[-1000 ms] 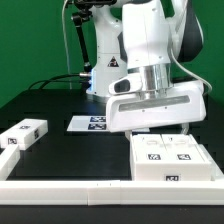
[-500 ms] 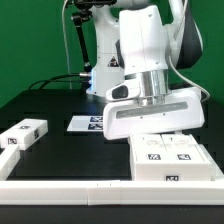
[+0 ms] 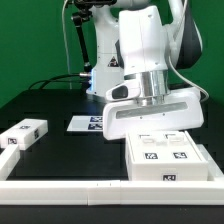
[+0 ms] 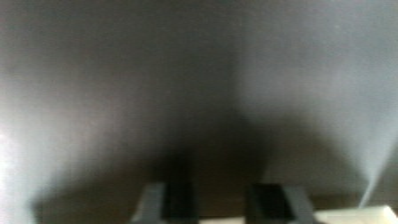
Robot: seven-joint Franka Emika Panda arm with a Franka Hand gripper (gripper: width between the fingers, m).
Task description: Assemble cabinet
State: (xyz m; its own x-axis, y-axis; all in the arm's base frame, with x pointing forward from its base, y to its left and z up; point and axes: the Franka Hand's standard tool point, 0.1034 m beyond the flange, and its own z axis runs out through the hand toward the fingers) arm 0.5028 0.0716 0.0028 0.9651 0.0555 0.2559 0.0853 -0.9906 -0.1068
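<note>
The cabinet [image 3: 166,157], a large white boxy shell with tags on its top, lies at the front on the exterior view's right. My gripper [image 3: 150,131] reaches down onto its far edge, and the hand hides the fingertips there. In the wrist view the gripper [image 4: 226,206] shows two dark fingers [image 4: 178,205] set close together with a narrow gap, against a blurred grey surface. The jaws are closing on the cabinet's wall. A smaller white tagged block [image 3: 23,134] lies at the exterior view's left.
The marker board [image 3: 86,123] lies flat behind the gripper near the arm's base. A long white border rail [image 3: 60,186] runs along the front edge of the black table [image 3: 60,150]. A green wall stands behind.
The gripper and the cabinet have moved together a little toward the exterior view's left. The small block and the marker board have not moved.
</note>
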